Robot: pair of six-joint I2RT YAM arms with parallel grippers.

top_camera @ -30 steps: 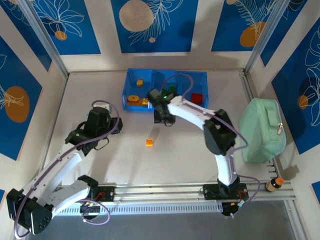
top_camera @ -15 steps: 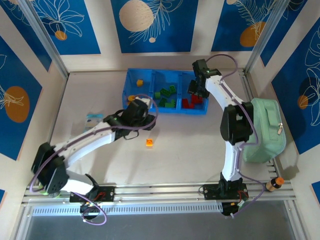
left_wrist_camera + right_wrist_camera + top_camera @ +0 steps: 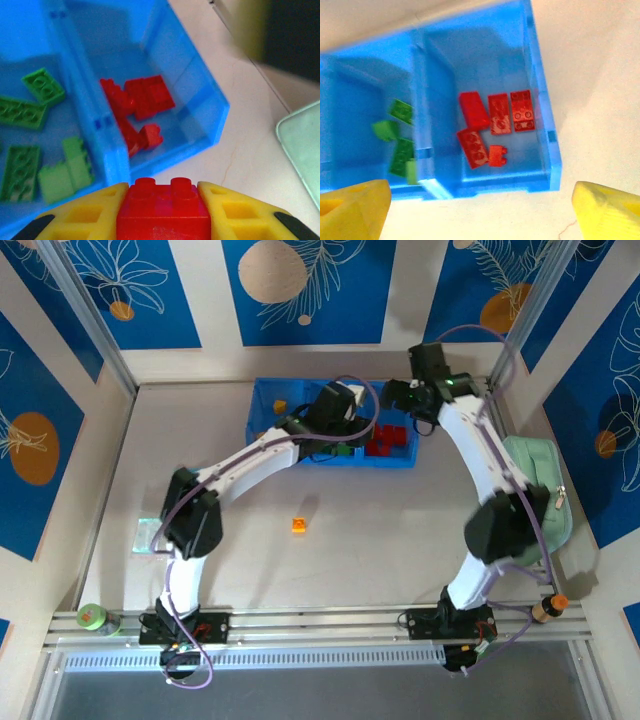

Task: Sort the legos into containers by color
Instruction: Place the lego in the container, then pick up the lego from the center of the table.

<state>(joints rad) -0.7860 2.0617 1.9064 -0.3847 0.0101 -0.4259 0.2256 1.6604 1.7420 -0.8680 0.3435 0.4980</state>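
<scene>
pale table [image 3: 380,530] bears blue tray [image 3: 268,390], orange brick [image 3: 299,525], mint case [image 3: 535,465]

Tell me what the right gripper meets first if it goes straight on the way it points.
Probably the small red studded plastic bricks in the end compartment of the translucent blue plastic tray, or its near wall. The open fingers of the right gripper frame it. Depth is unclear.

In the tray [image 3: 268,390], right compartment: a cluster of legos [image 3: 492,125]; middle compartment: more legos [image 3: 400,145]. In front of the tray, on the table [image 3: 380,540]: a lone lego [image 3: 299,525]. Right of the tray: a zippered case [image 3: 528,455]. Above the tray's near wall: a clamped lego [image 3: 162,210] in the left gripper [image 3: 162,200].
</scene>
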